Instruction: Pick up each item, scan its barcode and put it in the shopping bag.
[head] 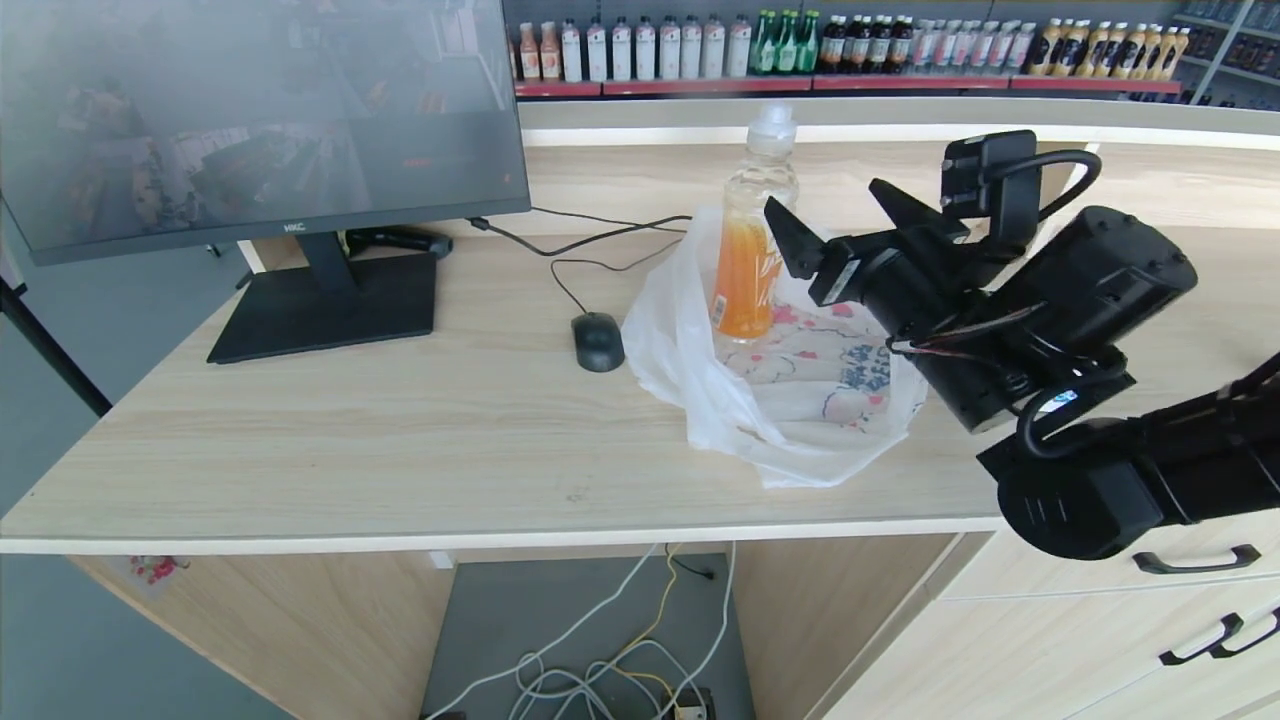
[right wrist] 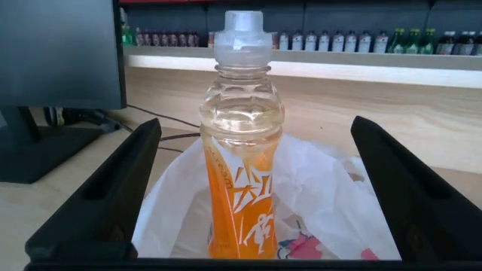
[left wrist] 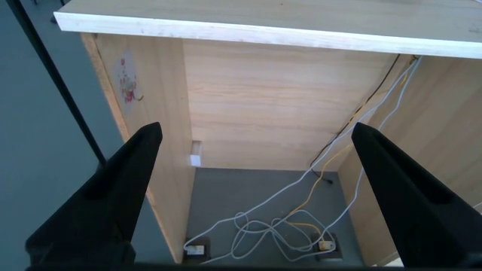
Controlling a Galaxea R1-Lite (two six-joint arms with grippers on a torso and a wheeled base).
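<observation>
bearing orange label (head: 742,285), bottle (head: 766,178) stands in bag (head: 700,395).

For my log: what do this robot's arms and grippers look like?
All matte black. The right arm is built of thick rounded cylindrical segments, with a boxy camera mount on top, a looping black cable and thin reddish wires alongside. The right gripper and left gripper each have two flat, wedge-shaped tapering fingers.

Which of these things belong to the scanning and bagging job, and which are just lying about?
Job: orange drink bottle, shopping bag, open right hand.
Lying about: monitor, mouse, cables under the counter, shelf bottles behind.
</observation>
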